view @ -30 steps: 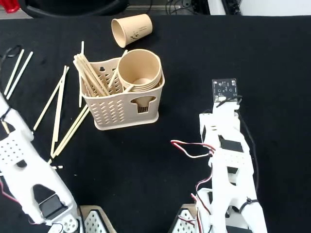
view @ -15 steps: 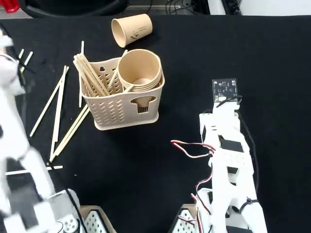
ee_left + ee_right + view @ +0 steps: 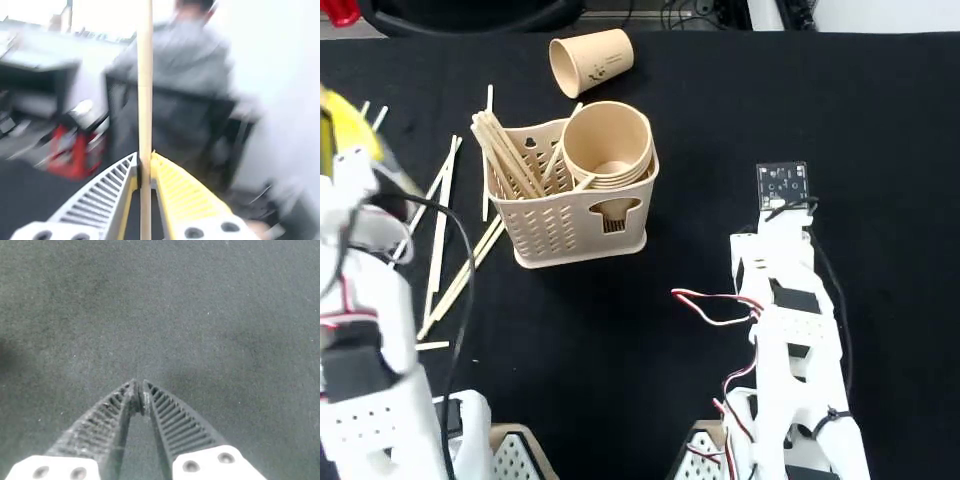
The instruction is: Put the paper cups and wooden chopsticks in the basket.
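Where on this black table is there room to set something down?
Bare cloth lies between the basket and the right arm, and across the far right corner beyond that arm. Left of the basket is crowded: loose chopsticks and the left arm.

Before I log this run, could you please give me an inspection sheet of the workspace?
Surface: black cloth, flat.
Job's things: basket holds nested paper cups and a chopstick bundle; a loose cup lies on its side beyond it; loose chopsticks lie on the cloth beside it.
Clutter: nothing seen.
Grippers: left gripper shut on a held chopstick; right gripper shut, empty, over cloth.
Cables: red and white wires on the right arm; black cable by the left arm.
Surroundings: red object past the table's far edge.
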`<state>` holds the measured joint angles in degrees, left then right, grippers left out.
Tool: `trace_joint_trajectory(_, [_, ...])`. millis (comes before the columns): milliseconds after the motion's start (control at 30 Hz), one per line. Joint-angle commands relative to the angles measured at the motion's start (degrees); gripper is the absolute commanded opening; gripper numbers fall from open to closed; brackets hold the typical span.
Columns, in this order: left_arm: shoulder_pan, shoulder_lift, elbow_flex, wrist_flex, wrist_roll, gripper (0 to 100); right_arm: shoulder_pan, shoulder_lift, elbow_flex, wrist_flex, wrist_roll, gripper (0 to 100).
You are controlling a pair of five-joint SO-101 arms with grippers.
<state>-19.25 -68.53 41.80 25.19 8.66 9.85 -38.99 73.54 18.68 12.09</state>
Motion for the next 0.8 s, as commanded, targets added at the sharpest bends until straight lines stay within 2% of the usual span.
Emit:
trace_joint_trajectory(0, [10.2, -6.8, 7.0, -13.7, 2.5, 3, -0.7, -1.8, -0.2, -1.1, 0.7, 1.3])
trace_joint_trajectory(200, [13.0, -6.3, 8.0, -16.7, 5.1, 3, -0.7, -1.8, -0.2, -1.1, 0.7, 1.3])
trace_joint_trajectory(567, [13.0, 9.6, 8.0, -16.8, 5.5, 3, -0.6, -1.8, -0.3, -1.1, 0.7, 1.3])
trace_joint_trajectory(767, [13.1, 12.7, 8.0, -16.6, 5.5, 3, -0.8, -1.8, -0.6, -1.1, 0.7, 1.3])
